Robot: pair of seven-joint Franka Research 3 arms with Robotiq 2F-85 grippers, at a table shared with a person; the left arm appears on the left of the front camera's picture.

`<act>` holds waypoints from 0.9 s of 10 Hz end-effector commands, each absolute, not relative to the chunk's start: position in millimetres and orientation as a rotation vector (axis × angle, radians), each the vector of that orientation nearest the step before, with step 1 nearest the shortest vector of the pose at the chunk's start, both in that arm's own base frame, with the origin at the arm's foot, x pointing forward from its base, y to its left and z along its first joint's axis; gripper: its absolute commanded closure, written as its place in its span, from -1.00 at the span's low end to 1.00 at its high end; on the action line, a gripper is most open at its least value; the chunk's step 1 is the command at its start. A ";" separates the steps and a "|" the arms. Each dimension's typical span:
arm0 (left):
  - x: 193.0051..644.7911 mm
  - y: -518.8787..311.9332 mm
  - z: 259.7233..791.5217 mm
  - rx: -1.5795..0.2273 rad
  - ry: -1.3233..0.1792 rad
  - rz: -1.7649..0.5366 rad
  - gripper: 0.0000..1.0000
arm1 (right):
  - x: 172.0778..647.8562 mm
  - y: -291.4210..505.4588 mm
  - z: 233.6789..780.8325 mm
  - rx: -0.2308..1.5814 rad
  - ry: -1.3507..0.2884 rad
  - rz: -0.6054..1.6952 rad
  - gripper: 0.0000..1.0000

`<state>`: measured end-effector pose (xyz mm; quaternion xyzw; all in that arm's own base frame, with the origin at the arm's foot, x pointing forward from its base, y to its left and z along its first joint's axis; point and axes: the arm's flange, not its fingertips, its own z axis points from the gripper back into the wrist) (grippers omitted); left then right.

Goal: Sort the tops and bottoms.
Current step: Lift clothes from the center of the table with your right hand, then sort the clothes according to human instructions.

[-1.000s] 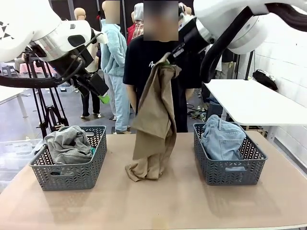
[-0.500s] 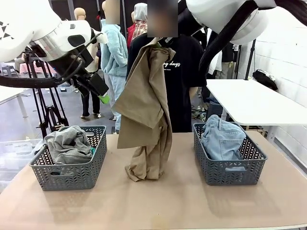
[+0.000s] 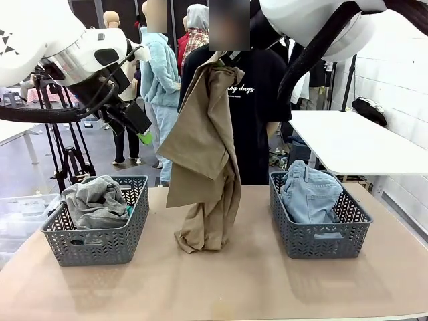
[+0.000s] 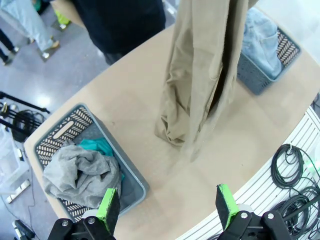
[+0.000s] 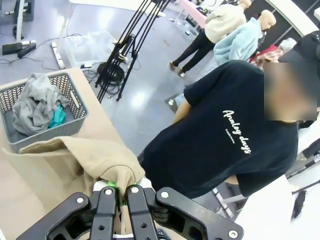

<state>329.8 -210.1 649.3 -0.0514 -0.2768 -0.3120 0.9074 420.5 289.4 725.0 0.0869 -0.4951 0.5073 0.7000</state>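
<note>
Across the middle of the front view hangs the tan khaki top point(image 3: 204, 154), held up by its upper end near the person's point(image 3: 251, 114) chest, with its lower folds bunched on the counter point(image 3: 221, 281) between the two grey baskets. The left basket point(image 3: 100, 234) holds the heather grey top point(image 3: 93, 200) with a sliver of the teal green top point(image 3: 128, 210) at its edge; the right basket point(image 3: 321, 231) holds the denim shorts point(image 3: 309, 194). The left hand point(image 3: 140, 130) hangs above the left basket, well clear of any cloth (its green pads show at the tip).

From the left wrist, looking down, the left hand point(image 4: 167, 207) stands with its jaws spread wide and nothing between them. Below it lie the left basket point(image 4: 52, 142) with the grey top point(image 4: 77, 172) heaped over the teal one point(image 4: 97, 147), the khaki column point(image 4: 200, 80) touching the counter point(image 4: 150, 110) at its foot, and the shorts point(image 4: 262, 37) in the far basket.

From the right wrist, the right hand point(image 5: 119, 192) is clamped tight on a pinch of the khaki cloth point(image 5: 90, 160), which drapes away toward the left basket point(image 5: 42, 107).

The khaki top looks light, limp and non-slippery: it will sag and trail, so I judge its dragging hem the likeliest thing to snag a basket rim. The present hold, on a gathered fold near the top edge, seems the sensible place, though not yet lifted enough for the tail to clear the counter.
</note>
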 end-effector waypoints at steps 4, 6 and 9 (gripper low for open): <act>330.2 -207.6 650.3 -0.098 -0.570 -0.648 -1.00 | 420.0 287.2 726.9 0.183 -1.113 1.127 1.00; 330.2 -207.6 650.3 -0.098 -0.570 -0.648 -1.00 | 420.0 287.2 726.9 0.183 -1.113 1.127 1.00; 330.2 -207.6 650.3 -0.098 -0.570 -0.648 -1.00 | 420.0 287.2 726.9 0.183 -1.113 1.127 1.00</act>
